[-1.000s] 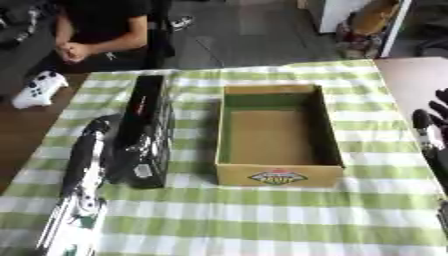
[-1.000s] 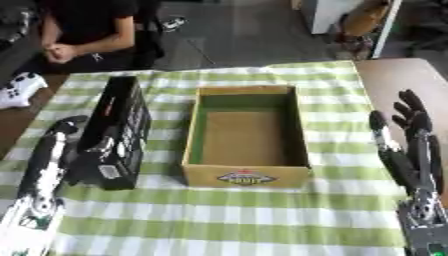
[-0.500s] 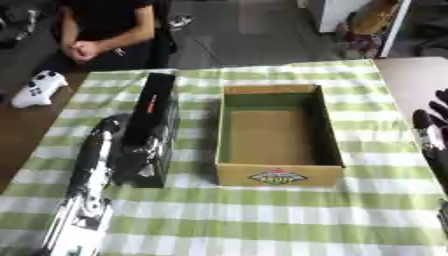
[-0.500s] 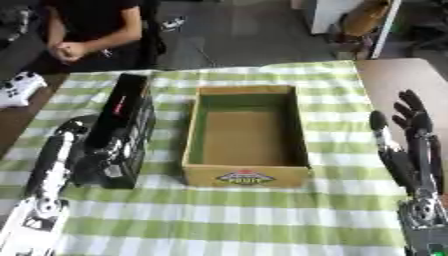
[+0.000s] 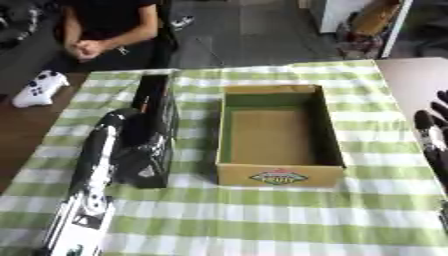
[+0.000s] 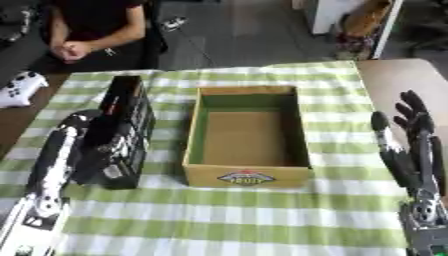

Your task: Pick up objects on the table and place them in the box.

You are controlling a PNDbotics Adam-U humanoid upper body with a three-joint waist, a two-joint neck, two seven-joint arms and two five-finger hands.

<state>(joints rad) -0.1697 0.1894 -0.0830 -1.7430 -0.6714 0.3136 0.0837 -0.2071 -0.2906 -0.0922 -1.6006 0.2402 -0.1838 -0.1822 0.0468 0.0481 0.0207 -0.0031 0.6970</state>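
A long black box [image 5: 159, 107] stands on its narrow side on the checked cloth, just left of the open cardboard box [image 5: 277, 176], which is empty inside. My left arm comes in from the lower left, and my left hand [image 5: 138, 152] lies against the black box's near end, fingers curled round it; dark hand and dark box blend together. At the right edge, my right hand [image 6: 411, 147] rests open with its fingers pointing up, apart from both boxes.
A green-and-white checked cloth [image 5: 262, 215] covers the table. A white game controller [image 5: 37, 90] lies on the bare brown tabletop at the far left. A person sits at the far edge with clasped hands, touching nothing.
My left arm has crept slightly forward along the black box. The black box has shifted slightly right; the cardboard box and my right hand have stayed where they were.
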